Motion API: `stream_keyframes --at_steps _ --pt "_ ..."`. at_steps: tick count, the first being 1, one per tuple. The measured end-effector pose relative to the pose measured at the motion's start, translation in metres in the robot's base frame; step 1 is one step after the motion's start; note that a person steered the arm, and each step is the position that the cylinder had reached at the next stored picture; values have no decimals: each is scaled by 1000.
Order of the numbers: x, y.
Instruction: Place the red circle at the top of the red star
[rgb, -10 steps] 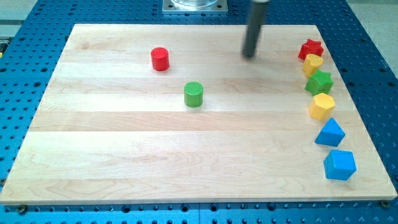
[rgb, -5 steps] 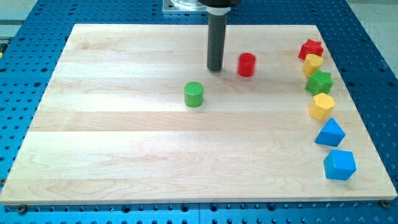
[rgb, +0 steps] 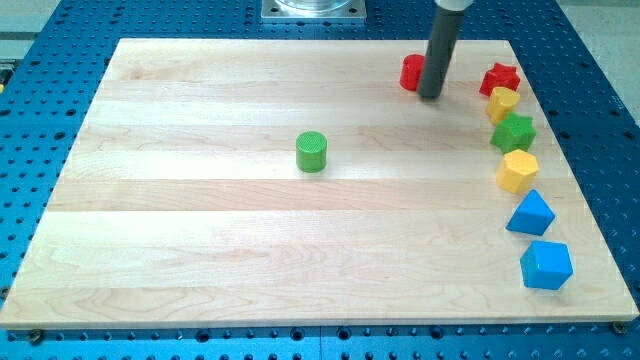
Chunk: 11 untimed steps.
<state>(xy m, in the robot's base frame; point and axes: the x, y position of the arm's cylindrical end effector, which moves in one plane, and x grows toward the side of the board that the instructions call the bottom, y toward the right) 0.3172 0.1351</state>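
Observation:
The red circle (rgb: 411, 72) stands near the board's top edge, partly hidden behind the rod. The red star (rgb: 500, 77) lies at the view's top right, heading a column of blocks, well to the right of the circle. My tip (rgb: 431, 96) rests on the board just right of and slightly below the red circle, touching or nearly touching it, between the circle and the star.
Below the red star run a yellow block (rgb: 503, 102), a green star (rgb: 513, 131), a yellow hexagon (rgb: 517, 171), a blue block (rgb: 530, 213) and a blue cube (rgb: 546, 265). A green cylinder (rgb: 312, 151) stands mid-board. The wooden board (rgb: 200, 230) sits on a blue perforated table.
The red circle went from the upper left to mid-board, then up and right near the top edge. My tip moved from its left side to its lower right.

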Motion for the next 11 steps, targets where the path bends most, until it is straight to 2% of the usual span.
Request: stream_keyframes --at_steps 3,4,5,6,7,8,9,11 --pt "-50 -40" --pt "-59 17" --pt "-97 4" --pt "-97 25" --pt "-92 4" --pt "-68 -20" --pt "-66 33" --pt "-66 49"
